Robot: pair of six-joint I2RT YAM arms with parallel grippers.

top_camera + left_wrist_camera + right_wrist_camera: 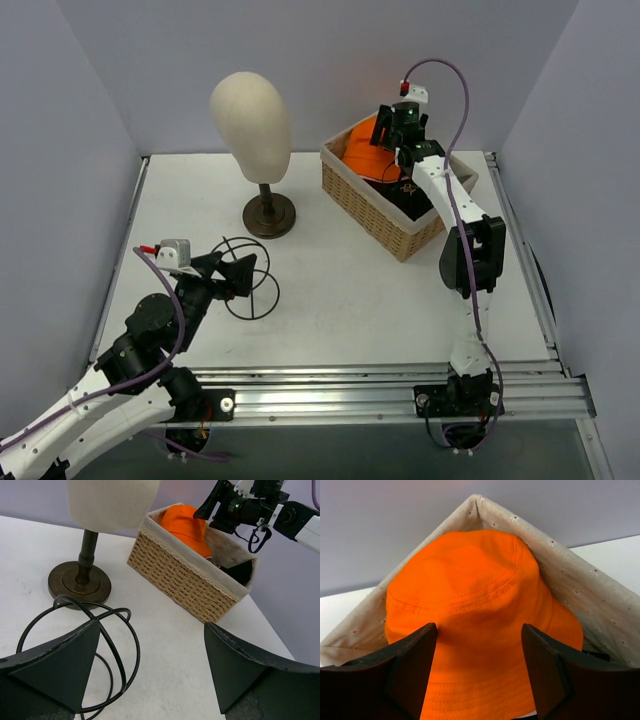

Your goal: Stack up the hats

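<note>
A bright orange bucket hat point(362, 147) lies in the far corner of the wicker basket point(375, 212); it also shows in the left wrist view point(187, 527) and fills the right wrist view point(480, 615). A black cap with a gold emblem point(412, 196) lies in the basket's near end. My right gripper point(392, 135) is open, its fingers either side of the orange hat's brim point(479, 630). My left gripper point(240, 274) is open and empty above the table by a black wire sphere point(249, 280). The pink hat and tan cap are out of view.
A cream mannequin head point(251, 125) on a dark stand point(269, 214) is at the back, left of the basket. The wire sphere point(75, 650) lies by my left gripper. Grey walls enclose the table on three sides.
</note>
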